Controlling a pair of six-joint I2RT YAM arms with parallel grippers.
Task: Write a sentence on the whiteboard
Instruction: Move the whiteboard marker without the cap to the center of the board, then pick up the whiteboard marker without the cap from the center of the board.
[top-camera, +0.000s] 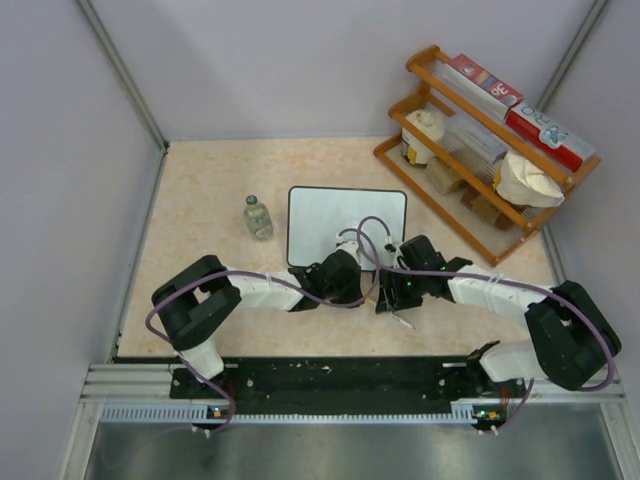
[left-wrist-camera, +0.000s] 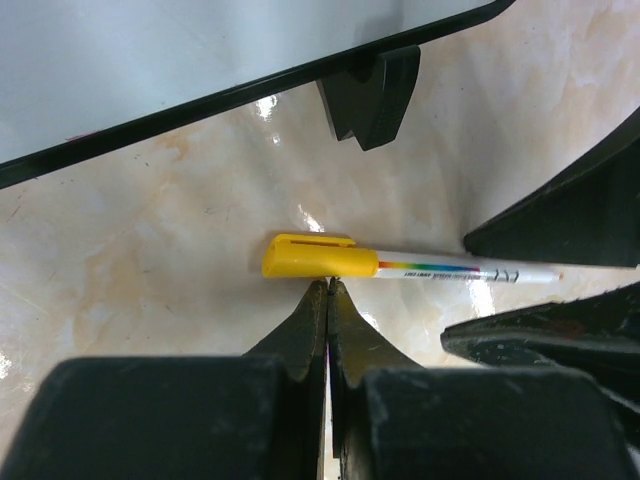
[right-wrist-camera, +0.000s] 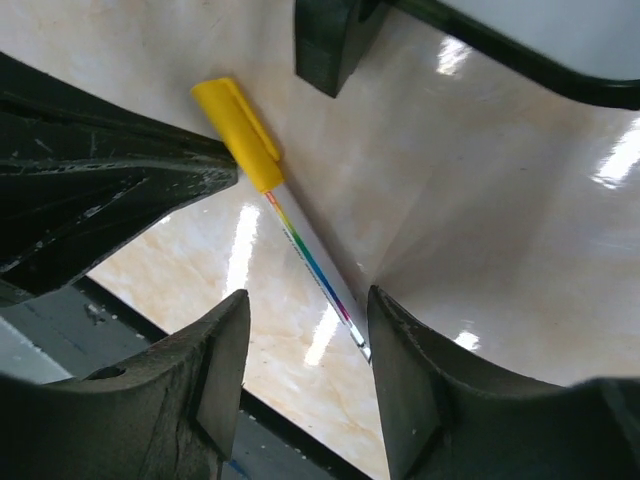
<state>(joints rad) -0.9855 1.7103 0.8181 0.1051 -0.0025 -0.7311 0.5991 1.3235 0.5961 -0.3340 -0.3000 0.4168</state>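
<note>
Yellow-capped marker (right-wrist-camera: 285, 215) lies tail-end between parted right fingers (right-wrist-camera: 215, 395), whiteboard (right-wrist-camera: 560, 28) beyond.

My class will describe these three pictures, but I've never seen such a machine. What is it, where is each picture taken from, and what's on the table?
Two robot arms are bolted at the near edge of a table, each ending in a two-finger gripper. One picture looks down from above and behind them; the other two come from cameras on the wrists. On the table are a whiteboard, a small bottle, a wooden rack and a yellow-capped marker. The left gripper is shut, its tip at the marker's cap. The right gripper is open, astride the barrel. Nothing is held.
</note>
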